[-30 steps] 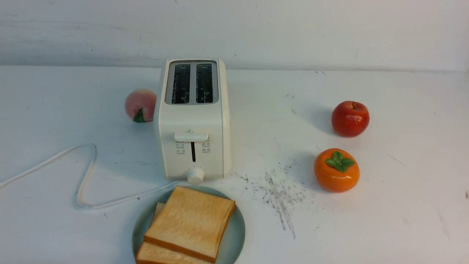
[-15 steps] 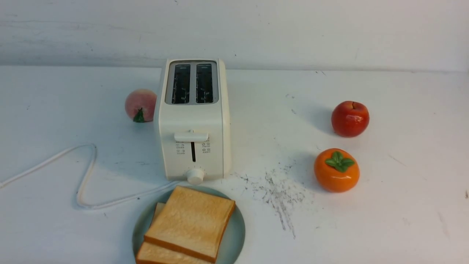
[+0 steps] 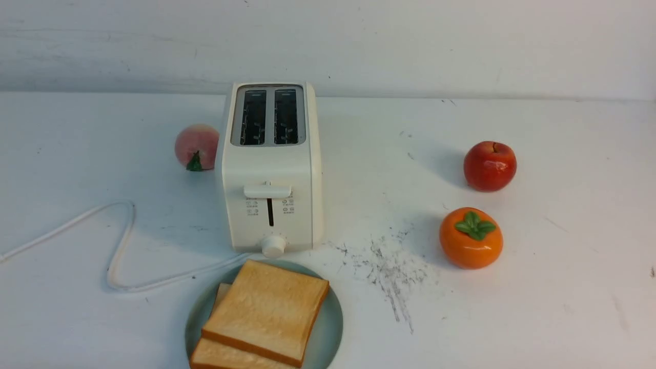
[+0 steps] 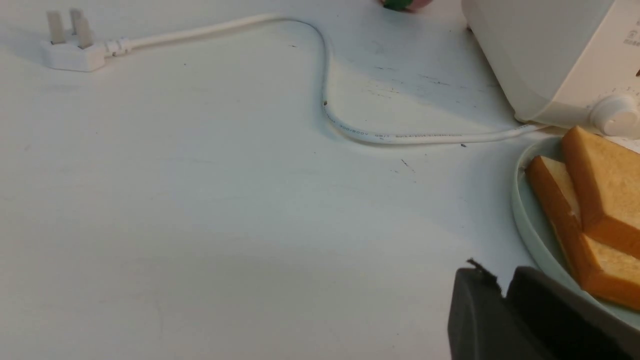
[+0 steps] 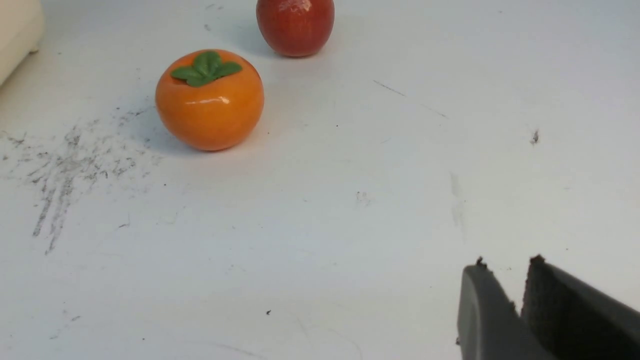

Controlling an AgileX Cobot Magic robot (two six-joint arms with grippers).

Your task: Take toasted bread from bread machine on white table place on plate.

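Resting stacked on plate [image 3: 330, 328], both toasted bread [image 3: 266, 310] slices; bread machine [image 3: 270, 169] slots empty. Left hand [image 4: 502, 295], right hand [image 5: 520, 290] narrow, holding nothing, clear above tabletop [image 3: 538, 307].

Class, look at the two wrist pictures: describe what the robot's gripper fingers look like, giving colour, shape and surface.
Only the fingers show. The left gripper has two dark grey, matte, flat-sided fingers with frayed tips. The right gripper looks the same, one inner pad finely textured. No cables, markings or arm links are visible.
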